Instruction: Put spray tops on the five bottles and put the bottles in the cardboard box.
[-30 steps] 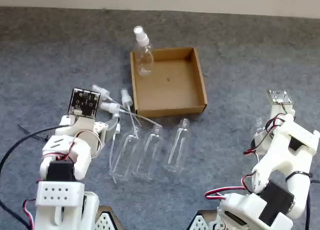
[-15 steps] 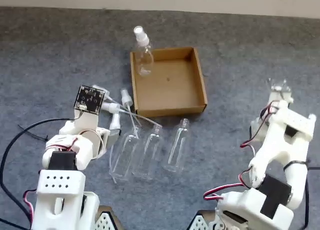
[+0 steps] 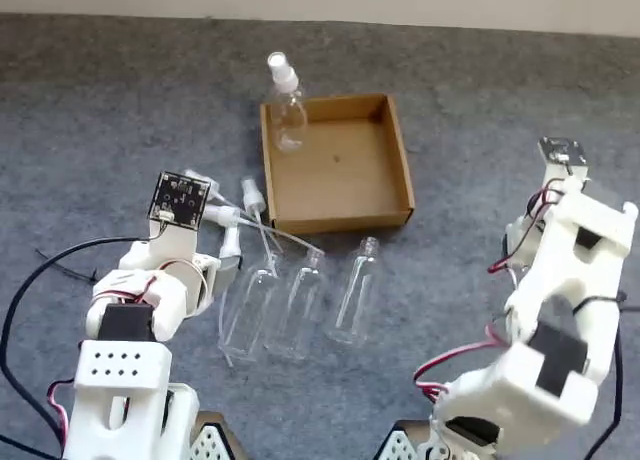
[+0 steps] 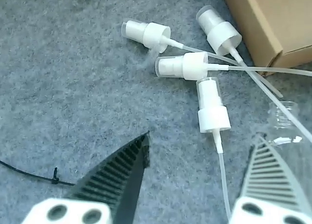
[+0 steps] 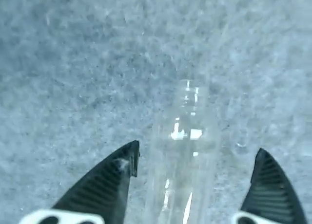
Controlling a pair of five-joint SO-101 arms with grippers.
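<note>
Black-tipped, both gaping, gripping nothing: hovering the left tool [image 4: 202,138] above four loose spray tops [image 4: 190,66] near the cardboard box [image 3: 340,220]; straddling a clear bottle [image 5: 181,136] lying on the table [image 5: 73,63] with the right tool [image 5: 197,150].

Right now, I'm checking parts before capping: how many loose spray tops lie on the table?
4 spray tops by the cardboard box: one beside its corner, two farther out, one nearest an open bottle's neck. None looks hidden.

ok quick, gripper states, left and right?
Left gripper: open, empty, over the loose spray tops.
Right gripper: open, straddling a clear bottle, not gripping it.
</note>
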